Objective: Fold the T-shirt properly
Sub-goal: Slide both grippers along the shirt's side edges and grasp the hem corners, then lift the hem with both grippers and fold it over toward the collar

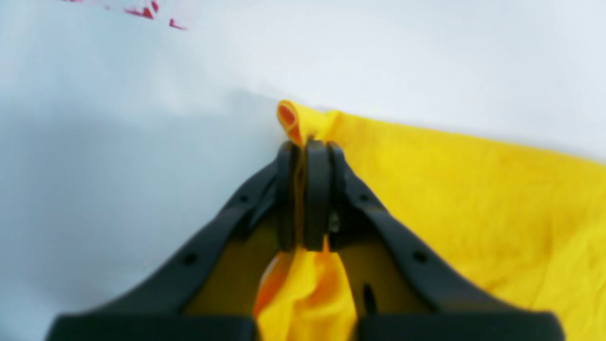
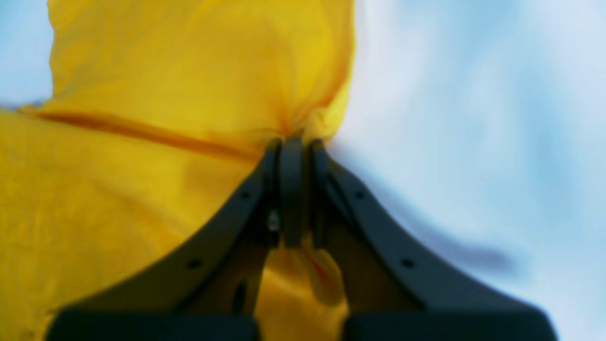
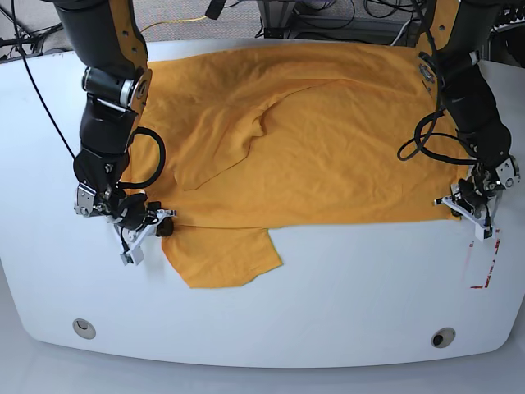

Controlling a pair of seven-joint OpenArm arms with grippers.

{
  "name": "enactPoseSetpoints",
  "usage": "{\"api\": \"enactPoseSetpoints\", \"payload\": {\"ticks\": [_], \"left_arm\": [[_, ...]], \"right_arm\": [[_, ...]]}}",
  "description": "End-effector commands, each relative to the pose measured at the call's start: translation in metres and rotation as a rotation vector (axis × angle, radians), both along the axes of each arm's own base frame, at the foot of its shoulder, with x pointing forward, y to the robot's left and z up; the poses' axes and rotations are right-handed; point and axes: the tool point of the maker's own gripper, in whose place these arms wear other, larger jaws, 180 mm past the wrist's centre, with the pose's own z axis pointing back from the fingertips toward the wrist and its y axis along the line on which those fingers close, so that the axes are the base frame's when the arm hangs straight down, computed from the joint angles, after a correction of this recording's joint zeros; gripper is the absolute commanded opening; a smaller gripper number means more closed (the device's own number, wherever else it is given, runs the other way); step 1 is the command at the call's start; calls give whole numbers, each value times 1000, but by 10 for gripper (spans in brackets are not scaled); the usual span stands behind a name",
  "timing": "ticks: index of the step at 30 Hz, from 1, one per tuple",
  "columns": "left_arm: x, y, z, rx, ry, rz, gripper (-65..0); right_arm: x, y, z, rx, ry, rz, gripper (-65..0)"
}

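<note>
Yellow shirt [image 3: 328, 148] lies spread on the white table [image 3: 344, 304] (no words show on it). Left gripper [image 1: 310, 142] and right gripper [image 2: 293, 139] each pinch its edge tight.

Bright, even daylight throughout. Both wrist views are soft and blurred, sharpest just beyond the pincer tips; a faint grey shadow falls beside each pincer.

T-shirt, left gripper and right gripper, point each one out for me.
T-shirt [image 3: 328, 148], base view, flat middle of cloth.
Left gripper [image 1: 307, 151], left wrist view, shut fingertips pinching cloth.
Right gripper [image 2: 293, 147], right wrist view, shut fingertips pinching cloth.
</note>
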Motion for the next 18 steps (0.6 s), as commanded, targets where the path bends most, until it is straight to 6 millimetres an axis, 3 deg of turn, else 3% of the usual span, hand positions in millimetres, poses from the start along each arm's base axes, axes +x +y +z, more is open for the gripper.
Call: {"api": "enactPoseSetpoints", "payload": {"ticks": [1,10,13,18], "left_arm": [[21,8,40,47,-108,-38,-650],[9,7,70,154,-109,-118,-650],[5,-6,77,177,-125,-157,-650],[-17,-7,83,254,-109,-187,-650]], "right_arm": [[23,-14,43,-53,-102,4,-650],[5,-34,76,-228,-134,32,-650],[-7,-40,83,-287,-127,37,-650],[-34,-49,88,-391,-99,48,-650]]}}
